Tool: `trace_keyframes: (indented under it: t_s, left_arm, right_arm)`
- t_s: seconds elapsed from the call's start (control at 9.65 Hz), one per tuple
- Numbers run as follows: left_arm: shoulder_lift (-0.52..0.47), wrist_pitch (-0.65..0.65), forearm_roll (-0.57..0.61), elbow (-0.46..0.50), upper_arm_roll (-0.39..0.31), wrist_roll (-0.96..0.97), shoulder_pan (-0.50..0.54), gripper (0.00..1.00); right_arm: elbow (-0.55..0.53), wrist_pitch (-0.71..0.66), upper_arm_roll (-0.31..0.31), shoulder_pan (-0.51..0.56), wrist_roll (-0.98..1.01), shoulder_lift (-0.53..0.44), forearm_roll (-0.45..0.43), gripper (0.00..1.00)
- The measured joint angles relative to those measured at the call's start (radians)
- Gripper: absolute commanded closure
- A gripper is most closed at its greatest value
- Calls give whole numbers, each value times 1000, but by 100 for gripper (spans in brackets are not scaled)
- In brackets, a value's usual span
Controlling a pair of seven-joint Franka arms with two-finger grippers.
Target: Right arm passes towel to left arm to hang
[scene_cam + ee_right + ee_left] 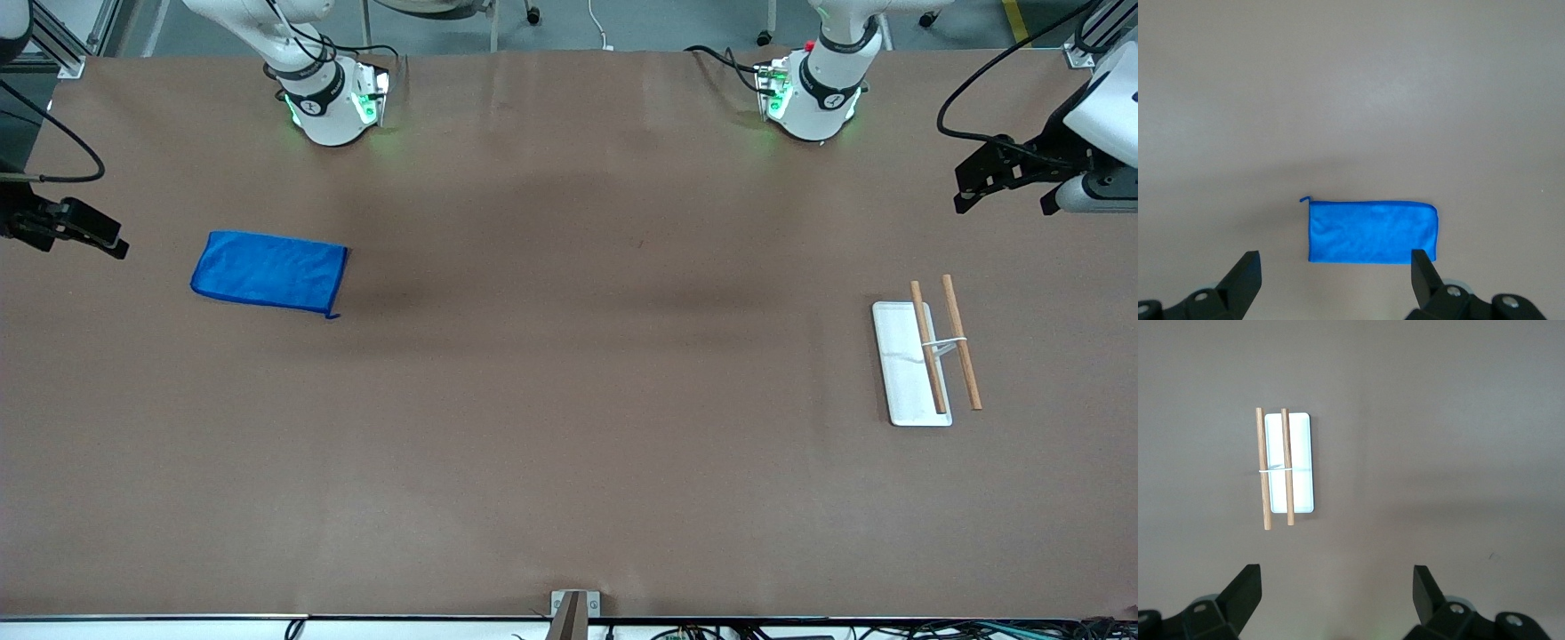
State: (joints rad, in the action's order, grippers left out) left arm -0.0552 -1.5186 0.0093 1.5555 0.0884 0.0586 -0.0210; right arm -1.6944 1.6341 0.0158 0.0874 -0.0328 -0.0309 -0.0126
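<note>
Towel first: a bright royal-blue soft rectangular cloth towel (268, 271) lies flat on the brown table (569, 427), folded into a long neat oblong with a darker stitched edge. It sits toward the right arm's end of the table, out in front of the right arm's base, with nothing touching it. A small loop sticks out at one corner, the corner nearer to the front camera and toward the middle of the table. In the right wrist view the same towel (1371, 231) lies spread below the camera, its loop showing at one corner.

The right gripper (84, 233), black and two-fingered, hangs in the air at the right arm's end of the table, beside the towel and apart from it. Its jaws stand wide apart with nothing between them; in the right wrist view the right-hand fingertip shows over the near edge of the cloth.

Well apart from the towel, toward the left arm's end of the table, stands a small hanging rack (929, 351): a flat white rectangular base carrying two slim wooden rods joined by a thin white crosspiece. The left wrist view shows this rack (1286, 468) from above.

The left gripper (1005, 173) waits in the air near the rack. Its jaws are spread wide and hold nothing; the fingertips (1425, 587) show over bare table.
</note>
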Motion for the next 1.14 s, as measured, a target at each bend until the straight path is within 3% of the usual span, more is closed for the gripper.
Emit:
trace_keyframes:
  t_s: [0.41,1.14]
  left_arm:
    - [6,4,0,0,1,-5,-1,0]
    - [12,8,0,3,1,-7,0,0]
  right_arm:
    - [-251,169,1,22,2,13,0,1]
    - [-710,654,8,161,114,42,0,3]
